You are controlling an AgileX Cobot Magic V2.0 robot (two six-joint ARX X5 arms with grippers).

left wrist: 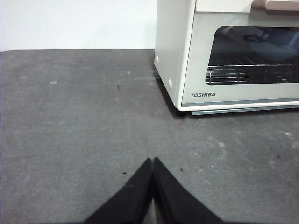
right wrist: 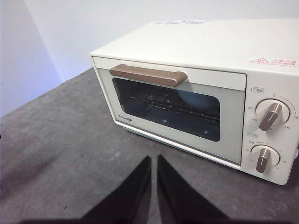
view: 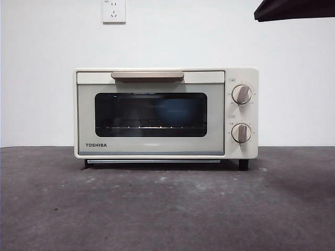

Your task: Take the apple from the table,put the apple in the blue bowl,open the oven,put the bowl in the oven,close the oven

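Observation:
The oven stands mid-table with its door closed, taupe handle along the top. Through the dark window I make out the blue bowl on the wire rack, also a dim blue shape from the front. The apple is hidden; I cannot pick it out behind the glass. My left gripper is shut and empty, low over the table, off the oven's left front corner. My right gripper is shut and empty, raised in front of the oven door.
Two round knobs sit on the oven's right panel. A white wall with a socket stands behind. One arm's black tip shows at the top right corner of the front view. Bare table stretches before the oven.

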